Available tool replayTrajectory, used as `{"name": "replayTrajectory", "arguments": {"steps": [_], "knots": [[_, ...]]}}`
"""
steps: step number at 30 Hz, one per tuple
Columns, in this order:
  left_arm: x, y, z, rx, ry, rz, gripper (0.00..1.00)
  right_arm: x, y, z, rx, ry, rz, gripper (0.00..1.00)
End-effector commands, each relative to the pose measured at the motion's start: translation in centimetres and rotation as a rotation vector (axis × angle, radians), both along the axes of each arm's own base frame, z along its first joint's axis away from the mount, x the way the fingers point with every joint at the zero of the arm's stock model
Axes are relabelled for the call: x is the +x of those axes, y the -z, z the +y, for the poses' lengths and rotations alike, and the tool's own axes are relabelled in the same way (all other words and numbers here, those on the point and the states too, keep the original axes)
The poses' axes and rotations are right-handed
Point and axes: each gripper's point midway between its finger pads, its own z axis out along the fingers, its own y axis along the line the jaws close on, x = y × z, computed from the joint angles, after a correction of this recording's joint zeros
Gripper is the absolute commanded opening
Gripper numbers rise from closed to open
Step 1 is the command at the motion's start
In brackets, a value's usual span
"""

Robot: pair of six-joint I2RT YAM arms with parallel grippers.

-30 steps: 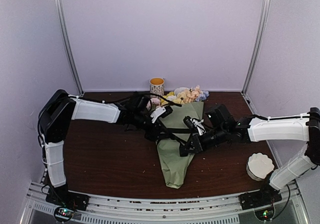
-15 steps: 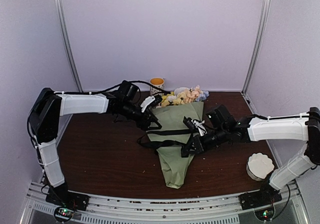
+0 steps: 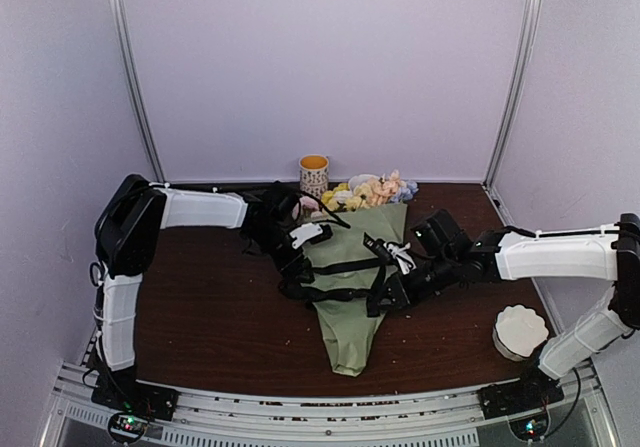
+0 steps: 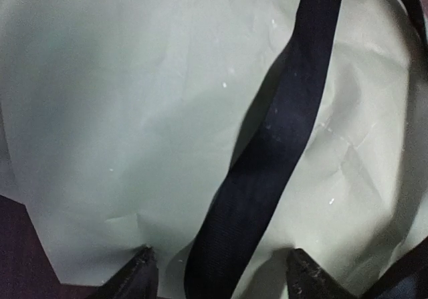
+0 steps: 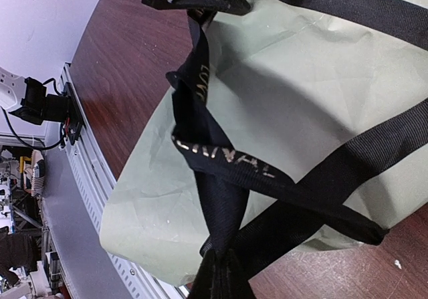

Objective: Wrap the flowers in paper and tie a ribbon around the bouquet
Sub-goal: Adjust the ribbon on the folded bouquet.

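Note:
The sage-green paper [image 3: 352, 297] lies wrapped as a cone, point toward me, with the flowers [image 3: 370, 191] poking out of its far end. The black ribbon [image 3: 345, 265] crosses the cone in two bands. My left gripper [image 3: 300, 259] sits at the cone's left edge. In the left wrist view it [image 4: 221, 275] is open, fingertips [image 4: 142, 272] wide apart, and the ribbon [image 4: 267, 158] runs loose between them over the paper [image 4: 120, 112]. My right gripper [image 3: 380, 301] at the cone's right side is shut on the ribbon [image 5: 231, 158], whose lettered strand twists just beyond its jaws [image 5: 224, 275], over the paper [image 5: 301, 78].
A patterned mug [image 3: 314, 173] with an orange inside stands at the back, just left of the blooms. A white scalloped round stack [image 3: 520, 332] sits at the near right. A metal rail [image 3: 300, 407] runs along the table's near edge.
My left gripper swung back and left, away from the cone, then returned to its left edge, and its jaws have widened. The right arm kept still, holding the ribbon.

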Motion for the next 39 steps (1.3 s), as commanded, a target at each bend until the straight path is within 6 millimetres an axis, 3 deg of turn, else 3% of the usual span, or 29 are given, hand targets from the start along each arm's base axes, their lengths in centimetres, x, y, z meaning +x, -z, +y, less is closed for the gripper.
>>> {"name": "replayTrajectory", "arguments": {"steps": [1,5,7,11,14,23,30,33,36,39], "knots": [[-0.1,0.7,0.5,0.079,0.011,-0.050,0.60,1.1,-1.1,-0.2,-0.021,0.014,-0.037,0.00],[0.5,0.5,0.8,0.075,-0.035,-0.073,0.12,1.4,-1.5,-0.8,-0.055,0.025,-0.043,0.00],[1.0,-0.4,0.6,0.028,-0.067,-0.084,0.01,1.4,-1.5,-1.4,-0.070,0.037,-0.038,0.00],[2.8,-1.9,1.4,-0.048,-0.181,-0.105,0.00,1.3,-1.2,-3.4,-0.118,0.067,-0.013,0.00],[4.4,-2.1,3.1,-0.050,-0.287,-0.133,0.00,0.9,-1.1,-5.0,-0.145,0.088,0.006,0.00],[7.4,-1.3,10.8,-0.024,-0.632,-0.182,0.00,-3.4,0.9,-9.5,-0.273,0.098,0.172,0.00],[7.6,-1.0,12.1,-0.017,-0.685,-0.192,0.00,-6.5,2.2,-11.4,-0.350,0.052,0.272,0.00],[7.5,-1.3,11.4,-0.050,-0.659,-0.182,0.00,-7.3,1.6,-10.0,-0.280,-0.013,0.297,0.06],[7.4,-1.6,11.1,-0.078,-0.648,-0.182,0.00,-7.0,0.9,-8.6,-0.197,-0.037,0.283,0.31],[7.1,-2.1,10.8,-0.100,-0.631,-0.184,0.00,-5.4,0.5,-9.1,-0.221,0.030,0.216,0.50]]}}
